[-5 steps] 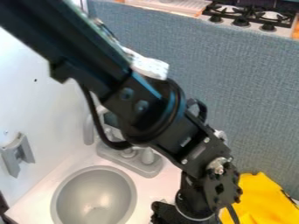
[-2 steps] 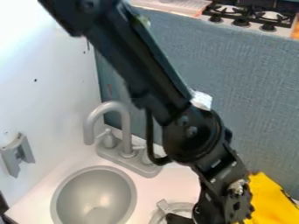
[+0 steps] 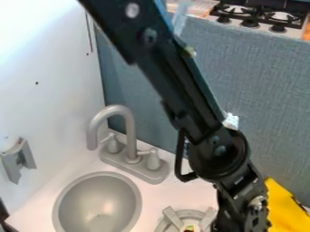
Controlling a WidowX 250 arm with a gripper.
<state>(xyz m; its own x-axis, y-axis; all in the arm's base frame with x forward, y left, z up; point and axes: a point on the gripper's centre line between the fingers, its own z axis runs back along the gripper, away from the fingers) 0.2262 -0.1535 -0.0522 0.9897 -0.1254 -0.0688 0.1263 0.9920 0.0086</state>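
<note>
Ring stand: a grey, round ring stand with angled bars, low on the pale counter, cut by the bottom edge; the black wrist is just beside its right side in this view.
Small piece: 1 small green, yellow and reddish piece at the ring's middle; too little shows to name it.
Handling: the ring stand looks stiff and fairly light, perhaps smooth enough to slide if nudged. I judge a raised bar or the outer rim the best hold. The small piece looks light; pinch it by its sides, clear of the bars. Whether it is soft or fragile, I cannot tell.
Yellow cloth: a bright yellow cloth, right of the wrist, likely soft and easily snagged.
Arm: the black arm slants from the top edge to the lower right, then bends steeply downward at a round joint, with 1 cable looping on its left.
Gripper: cannot tell whether it is wide, narrow or holding anything.
Sink: a round grey basin, left of the ring stand, with a curved faucet and 2 handles behind.
</note>
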